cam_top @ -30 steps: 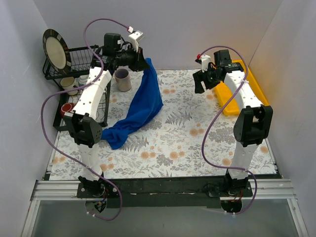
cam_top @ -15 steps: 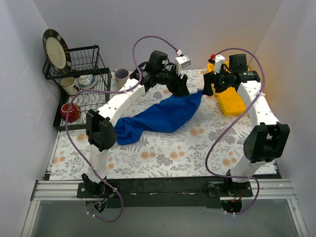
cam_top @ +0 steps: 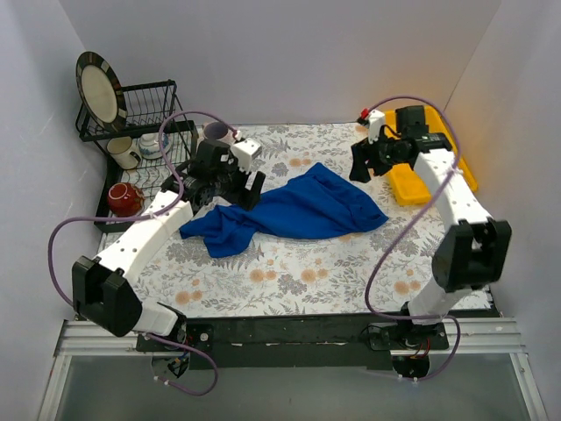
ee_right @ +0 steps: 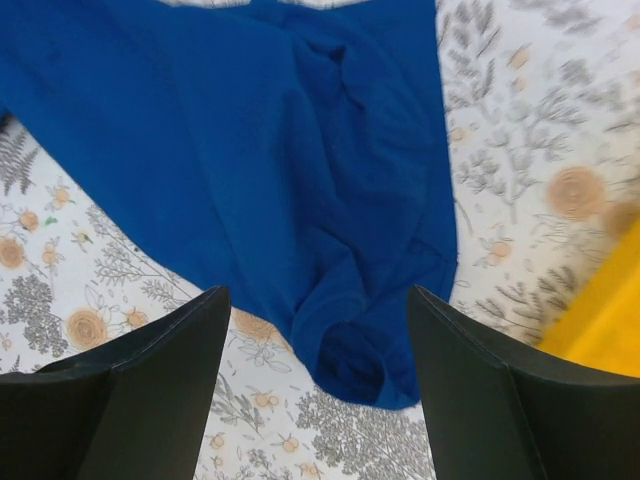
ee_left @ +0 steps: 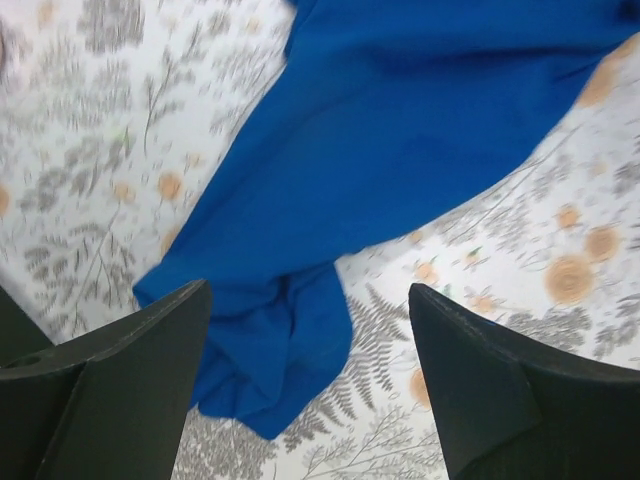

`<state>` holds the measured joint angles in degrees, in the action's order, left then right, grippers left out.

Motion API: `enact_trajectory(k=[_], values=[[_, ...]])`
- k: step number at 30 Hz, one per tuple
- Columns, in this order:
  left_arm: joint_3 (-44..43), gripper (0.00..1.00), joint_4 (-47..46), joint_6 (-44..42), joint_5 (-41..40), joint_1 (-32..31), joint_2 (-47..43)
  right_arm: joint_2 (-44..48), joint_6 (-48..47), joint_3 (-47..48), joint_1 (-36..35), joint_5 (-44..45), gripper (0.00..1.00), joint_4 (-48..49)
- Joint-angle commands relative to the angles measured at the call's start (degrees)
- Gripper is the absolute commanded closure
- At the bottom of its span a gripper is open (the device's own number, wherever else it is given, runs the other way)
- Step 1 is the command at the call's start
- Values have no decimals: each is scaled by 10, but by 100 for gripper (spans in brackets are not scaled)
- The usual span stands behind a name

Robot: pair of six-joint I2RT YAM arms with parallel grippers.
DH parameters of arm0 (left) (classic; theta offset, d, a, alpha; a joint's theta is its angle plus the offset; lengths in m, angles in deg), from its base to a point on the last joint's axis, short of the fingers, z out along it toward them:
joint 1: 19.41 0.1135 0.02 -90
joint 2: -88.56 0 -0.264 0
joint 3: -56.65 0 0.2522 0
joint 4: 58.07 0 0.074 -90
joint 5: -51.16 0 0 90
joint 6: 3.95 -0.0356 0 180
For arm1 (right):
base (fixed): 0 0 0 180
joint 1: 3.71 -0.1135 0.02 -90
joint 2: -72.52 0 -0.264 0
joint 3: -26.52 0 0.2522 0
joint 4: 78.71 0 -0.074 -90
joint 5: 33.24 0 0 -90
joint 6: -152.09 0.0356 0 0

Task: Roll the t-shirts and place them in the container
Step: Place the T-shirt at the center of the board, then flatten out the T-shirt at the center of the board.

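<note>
A moment ago my left end effector (ee_left: pixel 310 385) held the t-shirt (cam_top: pixel 307 206) up in the air. Now its fingers are spread and the shirt lies loose on the bench (cam_top: pixel 289 281), under both end effectors. My right end effector (ee_right: pixel 315 385) is spread too and empty. I think flattening comes next. The shirt's long axis runs from my left end effector toward the right one, and its bunched end lies below the left.

left gripper (ee_left: pixel 308 288) has let go and drawn back; t-shirt (cam_top: pixel 302 209) now lies loose.
</note>
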<state>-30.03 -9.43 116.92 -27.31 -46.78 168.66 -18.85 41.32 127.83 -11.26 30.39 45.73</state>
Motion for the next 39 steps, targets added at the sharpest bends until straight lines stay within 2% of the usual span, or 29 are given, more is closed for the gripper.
enact_trajectory(k=[1, 6, 13, 16, 18, 20, 21, 22, 24, 25, 28, 31, 35, 39], values=[[48, 21, 12, -22, -57, 52, 22, -110, -24, 64, -13, -4, 22, -13], [33, 20, 20, -27, -16, 123, 81, -195, -86, 117, -13, 21, 23, -77], [24, 20, 28, -38, 1, 131, 171, -182, -117, 19, -24, 70, 28, -106], [22, 25, 48, -56, 11, 131, 193, -170, -117, -18, -25, 78, 28, -102], [22, 40, 49, -60, 18, 131, 212, -174, -119, -33, -25, 93, 28, -107], [13, 54, 63, -66, 30, 131, 232, -181, -121, -42, -25, 104, 35, -101], [8, 71, 68, -68, 33, 131, 239, -182, -124, -41, -24, 103, 43, -101], [1, 79, 80, -72, 41, 131, 246, -190, -127, -34, -24, 99, 57, -106], [-32, 100, 91, -82, 41, 131, 257, -196, -128, 7, -24, 85, 69, -109], [-46, 100, 96, -85, 38, 132, 258, -199, -127, 25, -24, 79, 78, -110], [-103, 100, 88, -99, 32, 134, 248, -203, -122, 119, -24, 58, 91, -104], [-172, 100, 62, -110, 17, 135, 226, -196, -105, 208, -23, 48, 99, -83], [-250, 100, 6, -142, -16, 142, 186, -156, -95, 260, -24, 42, 99, -42], [-274, 100, -9, -195, -7, 147, 122, -53, -133, 227, -23, 41, 99, -3]])
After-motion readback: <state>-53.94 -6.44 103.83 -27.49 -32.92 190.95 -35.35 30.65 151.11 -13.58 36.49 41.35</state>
